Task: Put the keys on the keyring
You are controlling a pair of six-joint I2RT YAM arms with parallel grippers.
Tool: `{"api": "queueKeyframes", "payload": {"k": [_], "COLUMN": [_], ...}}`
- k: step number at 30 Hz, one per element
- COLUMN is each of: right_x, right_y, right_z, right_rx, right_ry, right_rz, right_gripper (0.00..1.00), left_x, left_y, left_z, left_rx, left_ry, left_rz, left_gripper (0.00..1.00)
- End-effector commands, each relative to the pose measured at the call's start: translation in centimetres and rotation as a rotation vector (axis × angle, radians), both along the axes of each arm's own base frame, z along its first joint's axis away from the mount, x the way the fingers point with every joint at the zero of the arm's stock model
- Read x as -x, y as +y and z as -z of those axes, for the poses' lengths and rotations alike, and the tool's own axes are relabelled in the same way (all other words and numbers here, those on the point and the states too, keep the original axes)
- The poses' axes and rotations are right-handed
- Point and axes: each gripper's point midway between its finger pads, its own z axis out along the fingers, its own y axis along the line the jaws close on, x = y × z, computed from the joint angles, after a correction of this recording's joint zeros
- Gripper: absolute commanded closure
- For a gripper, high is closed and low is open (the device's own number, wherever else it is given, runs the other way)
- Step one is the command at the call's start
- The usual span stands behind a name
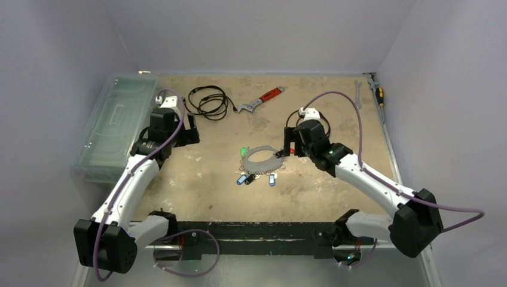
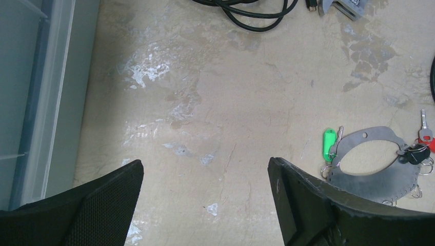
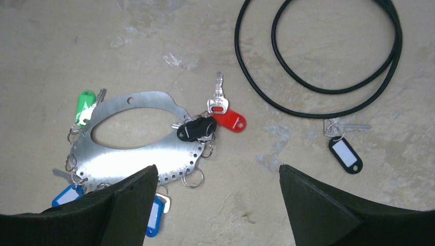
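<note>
Looking down at the middle of the bench (image 1: 197, 179), I would say the job is well under way but unfinished: the keyring (image 3: 133, 154), a flat grey metal oval plate with small holes along its edge, lies there with several keys (image 3: 154, 215) hanging from little split rings round its rim, a green-tagged key (image 3: 84, 105) at its far-left side, a black-tagged key (image 3: 196, 128) on its right, blue-tagged keys (image 3: 65, 196) along its near edge. A silver key with a red tag (image 3: 229, 120) touches the black tag; whether it is linked on I cannot tell. One key with a black-framed white tag (image 3: 346, 154) lies well apart to the right, beside a loop of thin black cable (image 3: 318, 56), and looks left to do. Neither arm holds anything: the left pincer (image 2: 205, 174) hangs spread over bare bench left of the ring, the right pincer (image 3: 218, 174) spread near the ring's right side. The bench top is worn tan board with pale scuffs, shut in by plain pale walls; a clear plastic box (image 1: 116, 125) sits at the left edge, a coil of black cord (image 1: 209, 101) and a red-handled wrench (image 1: 261, 100) toward the far side.
</note>
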Motion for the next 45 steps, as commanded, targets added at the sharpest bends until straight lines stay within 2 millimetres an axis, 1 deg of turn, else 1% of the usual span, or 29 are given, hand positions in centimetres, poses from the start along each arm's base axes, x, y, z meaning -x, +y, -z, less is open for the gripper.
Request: {"api": "queueKeyframes", "payload": {"k": [1, 6, 9, 14, 20, 30, 34, 45], "right_x": [-0.3, 0.6, 1.1, 1.3, 1.7, 2.0, 2.1, 2.2], "right_y": [1.5, 4.4, 5.1, 5.5, 5.9, 5.9, 5.9, 5.8], "right_z": [1.4, 3.2, 4.2, 5.8, 7.6, 9.2, 10.0, 10.8], "right_rx": [-0.104, -0.168, -0.179, -0.169, -0.163, -0.154, -0.149, -0.139], "right_ry": [0.082, 0.176, 0.211, 0.254, 0.301, 0.334, 0.349, 0.365], "right_rz": [-0.066, -0.214, -0.257, -0.288, -0.317, -0.326, -0.324, -0.325], "right_gripper": [0.19, 0.32, 0.35, 0.42, 0.47, 0.53, 0.58, 0.66], "left_x": [-0.5, -0.5, -0.4, -0.4, -0.4, -0.4, -0.4, -0.4], "left_y": [-0.5, -0.8, -0.7, -0.7, -0.6, -0.7, -0.7, -0.7], "left_z": [-1.8, -1.7, -1.8, -1.8, -1.7, -1.6, -1.6, -1.5], "left_rx": [0.012, 0.014, 0.009, 0.007, 0.006, 0.005, 0.005, 0.005], "left_ry": [-0.067, -0.064, -0.066, -0.065, -0.063, -0.061, -0.058, -0.057], "left_rz": [0.023, 0.031, 0.028, 0.027, 0.025, 0.026, 0.027, 0.026], "left_gripper": [0.09, 0.1, 0.1, 0.1, 0.1, 0.1, 0.1, 0.1]}}
